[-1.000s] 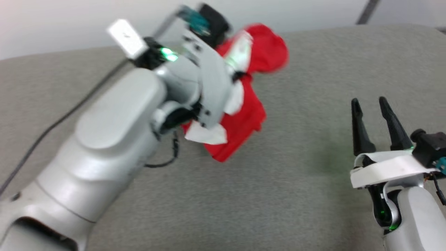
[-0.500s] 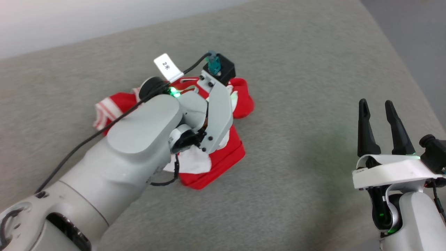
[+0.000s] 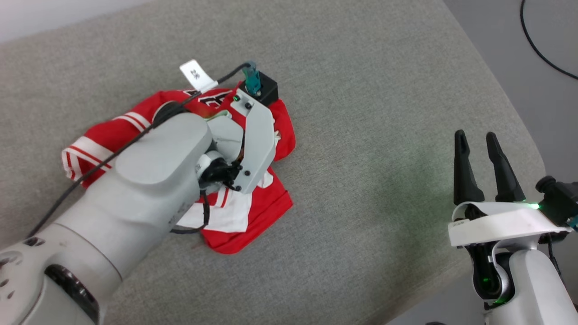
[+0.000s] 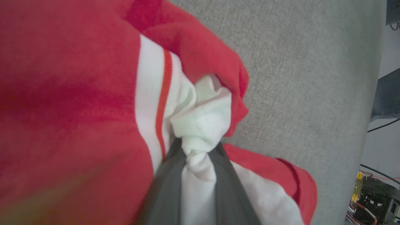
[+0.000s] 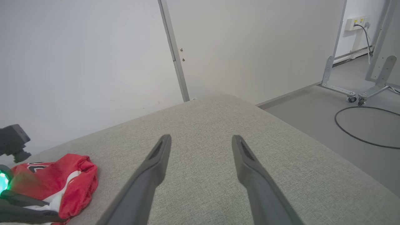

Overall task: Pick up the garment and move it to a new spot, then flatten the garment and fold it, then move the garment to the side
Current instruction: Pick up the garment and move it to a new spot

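My left gripper [image 4: 198, 147] pinches a white fold of the shirt [image 3: 104, 135]; the shirt lies crumpled on the left half of the grey cushion [image 3: 370, 90]; my right gripper [image 3: 475, 135] hovers near the cushion's right edge, fingers spread wide.

Pale grey arms [image 3: 149, 180] carry black cables [image 3: 228, 73], dark jaws, green lights [image 3: 485, 280].

Head looks down; left wrist very near, seemingly; all share garment [image 3: 264, 215].
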